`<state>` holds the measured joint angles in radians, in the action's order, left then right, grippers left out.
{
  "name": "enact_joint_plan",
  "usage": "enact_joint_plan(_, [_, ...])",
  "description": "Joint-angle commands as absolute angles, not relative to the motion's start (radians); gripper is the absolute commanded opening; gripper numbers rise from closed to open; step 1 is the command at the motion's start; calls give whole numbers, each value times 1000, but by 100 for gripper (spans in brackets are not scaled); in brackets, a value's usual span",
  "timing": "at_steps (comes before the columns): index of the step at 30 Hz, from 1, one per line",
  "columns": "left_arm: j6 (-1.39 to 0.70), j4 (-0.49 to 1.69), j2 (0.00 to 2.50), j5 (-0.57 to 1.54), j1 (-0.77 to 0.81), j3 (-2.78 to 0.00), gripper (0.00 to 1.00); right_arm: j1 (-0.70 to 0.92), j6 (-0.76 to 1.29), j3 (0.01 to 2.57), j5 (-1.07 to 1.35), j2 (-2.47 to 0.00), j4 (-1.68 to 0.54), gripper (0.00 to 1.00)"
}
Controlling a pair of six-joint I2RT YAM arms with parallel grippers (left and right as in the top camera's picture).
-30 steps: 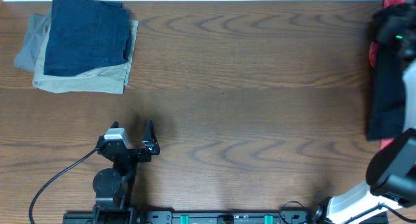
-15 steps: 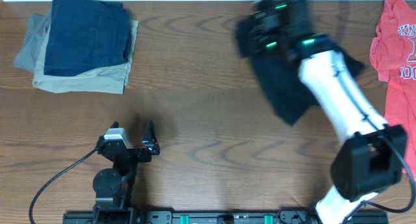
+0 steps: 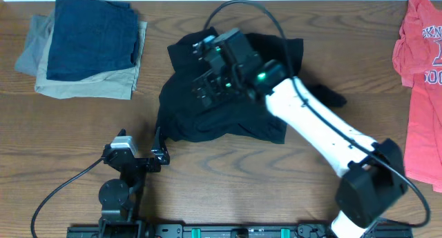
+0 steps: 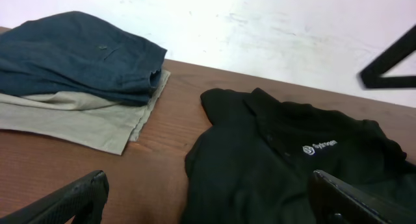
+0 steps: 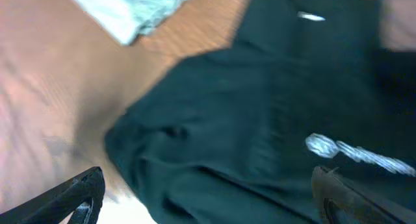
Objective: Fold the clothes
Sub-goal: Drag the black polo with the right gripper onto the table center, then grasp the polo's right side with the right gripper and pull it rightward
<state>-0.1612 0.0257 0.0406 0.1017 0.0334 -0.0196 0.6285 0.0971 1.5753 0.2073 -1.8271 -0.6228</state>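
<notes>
Overhead view: the black shirt point(image 3: 185, 114) is seen lying in a crumpled, unfolded heap on the table point(image 3: 242, 183), in the far middle part, between the folded stack point(image 3: 86, 48) at the far left and the red t-shirt point(image 3: 418, 79) at the right edge; it is well apart from both. The fabric is soft and matte, thrown into loose folds; a small white chest logo point(image 4: 319, 146) is shown facing up in the left wrist view, with the collar point(image 4: 260, 104) just beyond it, on the side toward the far edge. In the blurred right wrist view the shirt point(image 5: 214, 113) fills most of the frame, and a white label point(image 5: 312, 16) is made out near the top. The heap is spread wider than deep, so its long axis is laid roughly across the table, slanting from the near left to the far right; a narrow end of cloth point(image 3: 333, 96) is pushed out to the right; which way the hem points cannot be told, as the middle is hidden by the arm.

The right gripper point(image 3: 215, 76) is held over the middle of the shirt; its fingers point(image 5: 81, 191) are spread wide with nothing grasped between them; whether the cloth is touched cannot be told. The left gripper point(image 3: 140, 143) is parked near the front left, just beside the shirt's near left edge; its fingers point(image 4: 84, 197) are likewise parted and empty.
</notes>
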Motion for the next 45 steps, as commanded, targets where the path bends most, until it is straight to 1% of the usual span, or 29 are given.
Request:
enact_joint_plan(1, [-168,61,41,126,30,-4,98,521,138,1592,157,-1694,-705,99])
enact_joint_plan(4, [-169,61,41,126,30,-4,98,418,161,1591,175,-1626,-839,99])
enact_joint_plan(8, [-168,61,41,126,30,-4,98,316,160,1590,215,-1573,-1077,99])
enact_joint_plan(11, [-168,61,41,126,30,-4,98,273,184,1578,191,-1578,-1199,99])
enact_joint_plan(14, [-168,61,41,126,30,-4,98,265,239,1501,191,-1578,-1247,99])
enact_joint_plan(17, [-168,61,41,126,30,-4,98,270,266,1380,186,-1579,-1227,99])
enact_joint_plan(19, [-168,61,41,126,30,-4,98,268,281,1293,187,-1579,-1180,96])
enact_joint_plan(22, [-168,61,41,126,30,-4,98,267,292,1170,196,-1581,-1080,79])
enact_joint_plan(24, [-168,61,41,126,30,-4,98,270,292,1111,209,-1581,-1018,74])
enact_joint_plan(27, [-168,61,41,126,30,-4,98,270,301,1048,214,-1589,-939,74])
enact_joint_plan(33, [-169,61,41,126,30,-4,98,272,337,991,214,-1644,-806,70])
enact_joint_plan(41, [-168,61,41,126,30,-4,98,317,370,991,173,-1781,-755,70])
enact_joint_plan(45, [-168,61,41,126,30,-4,98,332,370,991,165,-1834,-732,68])
